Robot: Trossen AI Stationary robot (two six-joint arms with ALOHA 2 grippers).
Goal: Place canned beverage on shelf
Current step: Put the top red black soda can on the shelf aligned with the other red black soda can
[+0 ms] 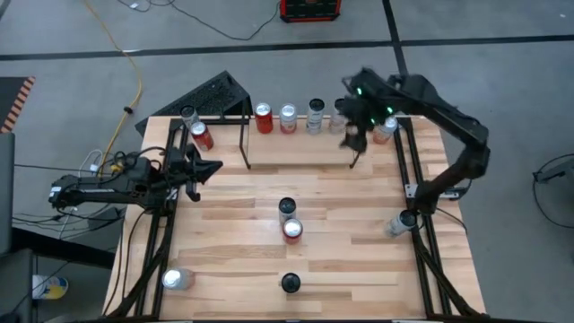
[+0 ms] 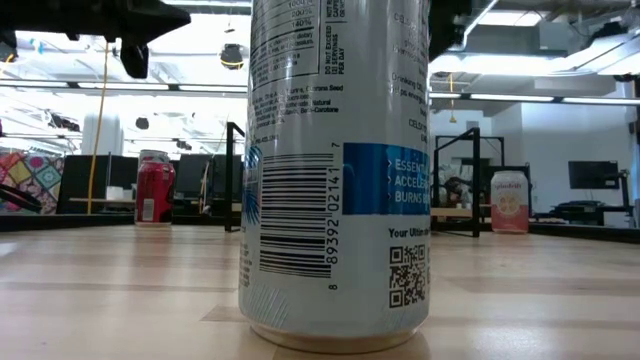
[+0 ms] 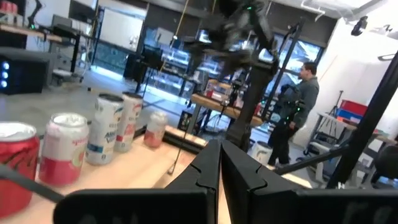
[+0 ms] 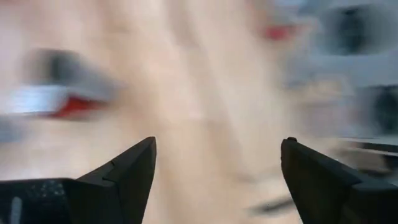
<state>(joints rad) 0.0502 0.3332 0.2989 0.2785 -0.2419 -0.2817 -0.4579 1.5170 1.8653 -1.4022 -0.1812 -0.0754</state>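
Cans: four stand upright in a row on the shelf (image 1: 296, 135) at the counter's (image 1: 359, 224) far edge — red can (image 1: 264, 117), pink can (image 1: 288, 118), pale can (image 1: 316, 116), and a fourth, blurred, beside the right gripper.
Shelf axis: long side runs left to right along the far edge.
Loose cans: two upright mid-counter (image 1: 289, 220); black can (image 1: 291, 283) near the front edge.
Right gripper (image 1: 352, 136): fingers spread, nothing between them, over the shelf's right end.
Left gripper (image 1: 215, 167): fingers pressed together, at the counter's left side.
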